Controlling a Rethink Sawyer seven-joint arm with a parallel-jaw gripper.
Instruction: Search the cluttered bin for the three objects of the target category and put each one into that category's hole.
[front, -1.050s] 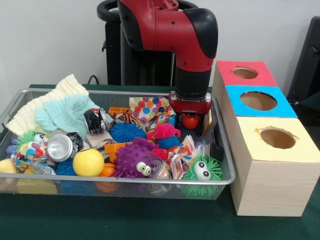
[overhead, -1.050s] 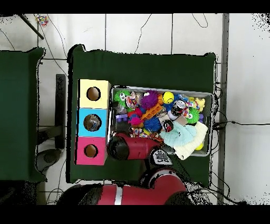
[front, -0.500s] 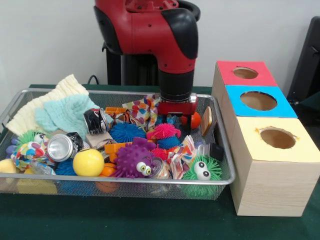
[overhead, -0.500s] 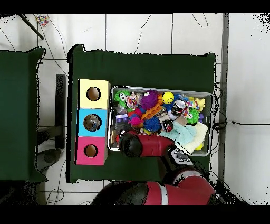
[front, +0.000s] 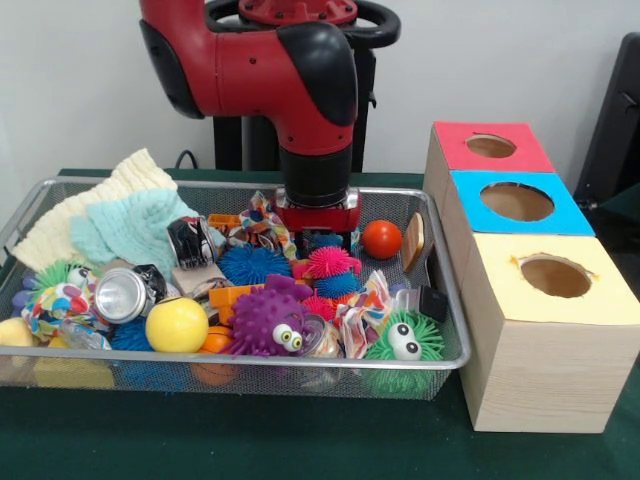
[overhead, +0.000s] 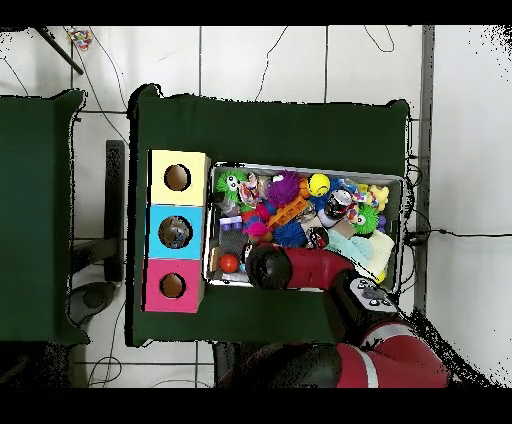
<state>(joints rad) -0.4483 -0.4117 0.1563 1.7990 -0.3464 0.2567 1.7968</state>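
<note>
A small red ball (front: 382, 239) lies loose at the back right of the wire bin (front: 250, 355), next to a brown disc leaning on the bin's wall. My gripper (front: 320, 240) hangs low over the back middle of the bin, left of the ball and apart from it, down beside a polka-dot cloth and behind a pink spiky ball (front: 329, 262). Its tips are lost among the toys. From overhead the red ball (overhead: 229, 263) shows beside the arm's wrist (overhead: 268, 268), which covers the gripper. Three boxes with round holes stand beside the bin: red (front: 491, 146), blue (front: 517, 201), yellow (front: 555, 275).
The bin is crowded: a purple spiky toy with eyes (front: 265, 322), a green one (front: 400, 340), a yellow ball (front: 177, 324), a crushed can (front: 124, 294), a blue spiky ball (front: 250, 265) and knit cloths (front: 110, 220) at the back left.
One second ago the red ball lay under the open gripper at the bin's right end. The gripper has since slid left along the back, and the ball stays behind in the bin.
</note>
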